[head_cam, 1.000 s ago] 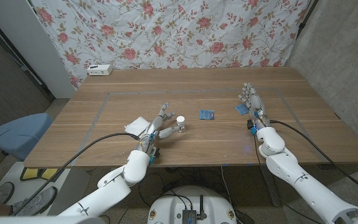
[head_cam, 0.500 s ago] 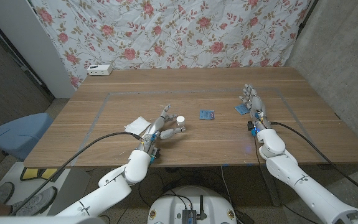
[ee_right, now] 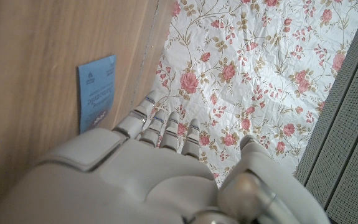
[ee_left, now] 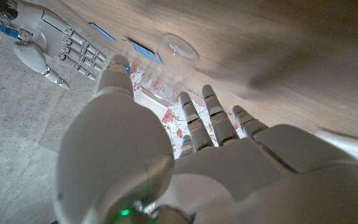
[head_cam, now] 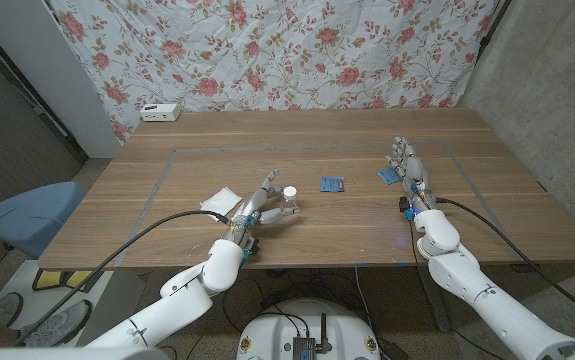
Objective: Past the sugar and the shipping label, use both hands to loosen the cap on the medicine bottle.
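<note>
The medicine bottle, small and clear with a white cap, stands upright near the table's middle. In the left wrist view the bottle sits between my left thumb and fingers, which are spread; contact cannot be made out. My left hand reaches in from the bottle's near left side. My right hand stands at the right with its fingers straight and together, holding nothing. A blue sugar packet lies just left of it, and the same packet shows beside the fingers of my right hand.
A second blue packet lies right of the bottle. A white paper label lies left of my left hand. A white box sits at the table's far left edge, before a flowered curtain. My right hand also shows beyond the bottle.
My left hand has edged down and slightly right, so its thumb and fingers now flank the bottle. The bottle and my right hand have stayed in place.
</note>
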Controlling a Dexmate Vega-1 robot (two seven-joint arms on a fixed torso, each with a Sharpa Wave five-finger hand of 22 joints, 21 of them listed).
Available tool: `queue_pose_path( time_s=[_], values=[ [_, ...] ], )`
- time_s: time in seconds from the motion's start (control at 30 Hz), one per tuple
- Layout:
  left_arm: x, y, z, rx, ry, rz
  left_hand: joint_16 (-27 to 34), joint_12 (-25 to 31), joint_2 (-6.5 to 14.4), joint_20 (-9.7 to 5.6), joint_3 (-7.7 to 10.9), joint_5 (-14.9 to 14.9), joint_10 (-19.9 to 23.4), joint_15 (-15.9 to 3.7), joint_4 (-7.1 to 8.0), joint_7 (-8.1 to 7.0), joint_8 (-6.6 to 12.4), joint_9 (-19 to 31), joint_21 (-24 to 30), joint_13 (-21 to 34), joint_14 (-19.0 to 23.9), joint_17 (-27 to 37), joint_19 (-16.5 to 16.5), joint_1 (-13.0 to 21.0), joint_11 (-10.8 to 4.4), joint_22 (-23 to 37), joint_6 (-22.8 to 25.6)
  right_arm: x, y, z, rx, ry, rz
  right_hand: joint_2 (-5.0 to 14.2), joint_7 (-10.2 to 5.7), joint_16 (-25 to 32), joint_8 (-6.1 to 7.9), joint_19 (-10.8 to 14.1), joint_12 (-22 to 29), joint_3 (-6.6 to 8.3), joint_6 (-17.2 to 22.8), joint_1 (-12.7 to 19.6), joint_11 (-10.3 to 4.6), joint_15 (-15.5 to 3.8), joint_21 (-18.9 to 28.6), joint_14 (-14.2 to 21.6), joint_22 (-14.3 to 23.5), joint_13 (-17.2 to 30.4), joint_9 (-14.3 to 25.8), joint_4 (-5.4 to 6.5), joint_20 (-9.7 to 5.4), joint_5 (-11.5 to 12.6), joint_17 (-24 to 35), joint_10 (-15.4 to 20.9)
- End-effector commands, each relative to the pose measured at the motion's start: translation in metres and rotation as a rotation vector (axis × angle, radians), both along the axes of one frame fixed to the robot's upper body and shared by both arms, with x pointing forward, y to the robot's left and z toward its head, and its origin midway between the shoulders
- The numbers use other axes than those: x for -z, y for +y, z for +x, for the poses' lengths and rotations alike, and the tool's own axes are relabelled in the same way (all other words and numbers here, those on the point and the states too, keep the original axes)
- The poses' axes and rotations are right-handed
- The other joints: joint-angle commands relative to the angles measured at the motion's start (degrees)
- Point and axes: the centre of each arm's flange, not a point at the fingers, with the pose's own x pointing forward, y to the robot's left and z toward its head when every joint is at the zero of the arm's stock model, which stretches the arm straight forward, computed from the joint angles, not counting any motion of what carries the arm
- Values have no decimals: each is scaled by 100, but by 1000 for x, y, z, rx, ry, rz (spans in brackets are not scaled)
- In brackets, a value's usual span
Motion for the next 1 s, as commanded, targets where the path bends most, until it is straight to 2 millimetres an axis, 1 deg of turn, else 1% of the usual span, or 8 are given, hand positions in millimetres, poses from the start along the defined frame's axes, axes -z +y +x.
queue_pose_path(
  time_s=[0.03, 0.27, 0.37, 0.53, 0.67, 0.77, 0.87, 1.0],
  values=[
    [2, -1, 3, -4, 13, 6, -11, 21, 39, -106, -47, 11, 132, -911, 8, -15, 43, 11, 43, 1, 92, 2, 52, 94, -6, 16, 108, 4, -3, -2, 5, -2, 9, -11, -20, 9, 32, 41, 5, -11, 20, -35, -20, -20, 33, 53, 16, 30, 24, -10, 36, 8, 25, 1],
    [1, -2, 6, -3, 9, 14, -8, 30, 78, -143, -60, 9, 254, -922, 11, 20, 34, 10, 53, 0, 166, 3, 138, 153, 1, 14, 173, 5, -4, -2, 7, -3, 14, -10, -18, 9, 31, 40, 3, -10, 19, -37, -31, -12, 33, 55, 16, 30, 24, -11, 34, 9, 25, -3],
    [1, -3, 7, -1, 11, 12, -4, 35, 107, -170, -57, 8, 303, -929, 14, 23, 36, 10, 61, 0, 201, 6, 186, 179, -33, 14, 209, 5, -4, -1, 6, -4, 15, -9, -18, 11, 31, 41, 3, -10, 20, -38, -36, -15, 34, 59, 16, 30, 24, -12, 31, 9, 25, -3],
    [-1, -3, 9, -1, 7, 19, 6, 42, 176, -238, -39, 4, 400, -939, 12, 42, 35, 10, 70, 0, 283, 9, 268, 253, -4, 13, 278, 5, -4, 0, 7, -3, 18, -9, -13, 9, 32, 42, 3, -10, 22, -40, -36, -19, 34, 56, 16, 30, 24, -13, 28, 10, 25, -2],
    [-1, -4, 10, -3, 2, 22, 9, 54, 211, -325, -38, -7, 497, -941, 14, 51, 38, 9, 73, -1, 345, 10, 330, 293, -25, 13, 344, 4, -5, 0, 7, -5, 19, -8, -13, 10, 32, 41, 4, -9, 22, -41, -32, -18, 34, 58, 16, 30, 24, -15, 27, 10, 25, 2],
    [-2, -5, 10, -3, -3, 23, 14, 61, 251, -433, -37, -20, 594, -949, 16, 62, 48, 9, 77, -1, 421, 12, 402, 337, -37, 12, 440, 4, -5, 0, 8, -5, 20, -7, -12, 10, 32, 42, 2, -9, 25, -43, -37, -18, 35, 60, 16, 30, 24, -16, 26, 11, 24, -4],
    [-2, -5, 9, -8, -4, 20, 20, 73, 285, -504, -39, -34, 707, -956, 18, 70, 48, 8, 81, -2, 502, 15, 476, 376, -37, 11, 519, 4, -5, 0, 8, -4, 23, -7, -12, 9, 33, 43, 1, -9, 26, -43, -41, -15, 35, 60, 16, 30, 24, -17, 25, 11, 24, -6],
    [-1, -5, 8, -16, -1, 16, 24, 78, 310, -555, -39, -46, 783, -960, 17, 74, 48, 8, 81, -2, 567, 16, 525, 408, -32, 11, 576, 5, -5, 0, 9, -4, 26, -7, -12, 9, 33, 43, 1, -8, 28, -45, -34, -12, 35, 60, 16, 30, 24, -18, 26, 11, 24, -7]
  ],
)
